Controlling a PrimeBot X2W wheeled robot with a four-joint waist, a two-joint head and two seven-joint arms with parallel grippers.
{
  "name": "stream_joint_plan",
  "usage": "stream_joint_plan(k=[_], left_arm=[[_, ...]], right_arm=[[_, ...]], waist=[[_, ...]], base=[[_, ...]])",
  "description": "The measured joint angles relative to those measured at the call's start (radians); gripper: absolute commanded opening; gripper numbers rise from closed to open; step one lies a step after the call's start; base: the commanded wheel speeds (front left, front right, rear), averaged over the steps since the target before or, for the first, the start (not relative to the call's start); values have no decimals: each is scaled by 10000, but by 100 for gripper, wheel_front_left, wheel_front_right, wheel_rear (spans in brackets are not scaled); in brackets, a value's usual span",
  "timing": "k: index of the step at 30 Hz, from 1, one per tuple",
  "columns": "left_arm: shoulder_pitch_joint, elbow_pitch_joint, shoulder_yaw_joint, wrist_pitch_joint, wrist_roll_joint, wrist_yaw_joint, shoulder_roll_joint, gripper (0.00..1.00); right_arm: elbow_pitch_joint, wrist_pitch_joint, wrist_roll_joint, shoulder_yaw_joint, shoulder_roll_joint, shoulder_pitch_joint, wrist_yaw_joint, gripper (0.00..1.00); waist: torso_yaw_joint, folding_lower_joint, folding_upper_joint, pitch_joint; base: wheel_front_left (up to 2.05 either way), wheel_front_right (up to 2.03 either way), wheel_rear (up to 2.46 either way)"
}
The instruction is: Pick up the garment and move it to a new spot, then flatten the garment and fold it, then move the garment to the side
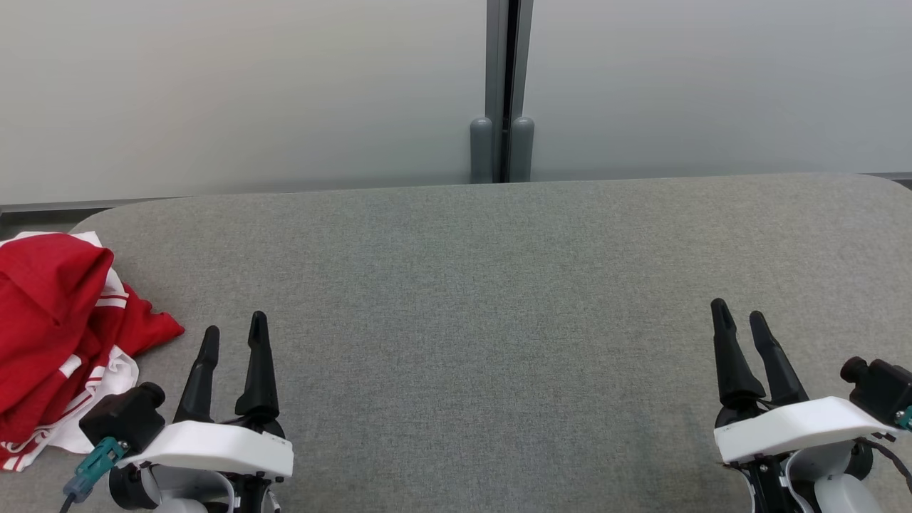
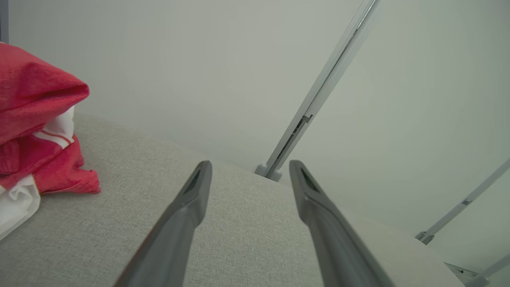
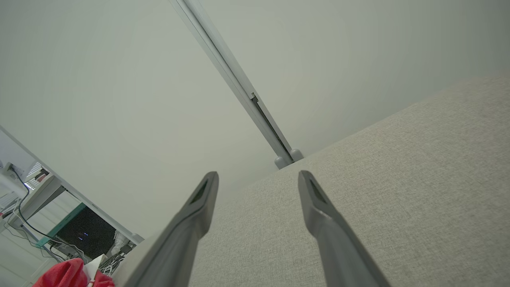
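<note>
The garment (image 1: 57, 335), red with white panels and thin stripes, lies crumpled in a heap at the left end of the grey fabric-covered table (image 1: 499, 320), near its rounded far corner. My left claw (image 1: 235, 324) hovers just beside the heap, to its right, not touching the cloth. Its 2 dark fingers stand apart with nothing between them, pointing toward the far edge. In my left wrist view the red folds sit off to the left of the fingers. My right claw (image 1: 738, 311) is well apart from the garment, over the right end of the table, its 2 fingers likewise spread and empty. Behind the table stand pale wall panels (image 1: 249, 92), joined by a grey post (image 1: 502, 85).
</note>
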Motion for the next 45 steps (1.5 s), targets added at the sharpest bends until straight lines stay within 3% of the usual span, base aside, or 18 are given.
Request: stream_joint_plan(k=[45], left_arm=[[-138, -209, -562, -968, 3101, 370, 42, 100]], right_arm=[[487, -997, -3507, 779, -217, -500, 2, 100]], waist=[[122, 0, 0, -56]], base=[[0, 0, 0]])
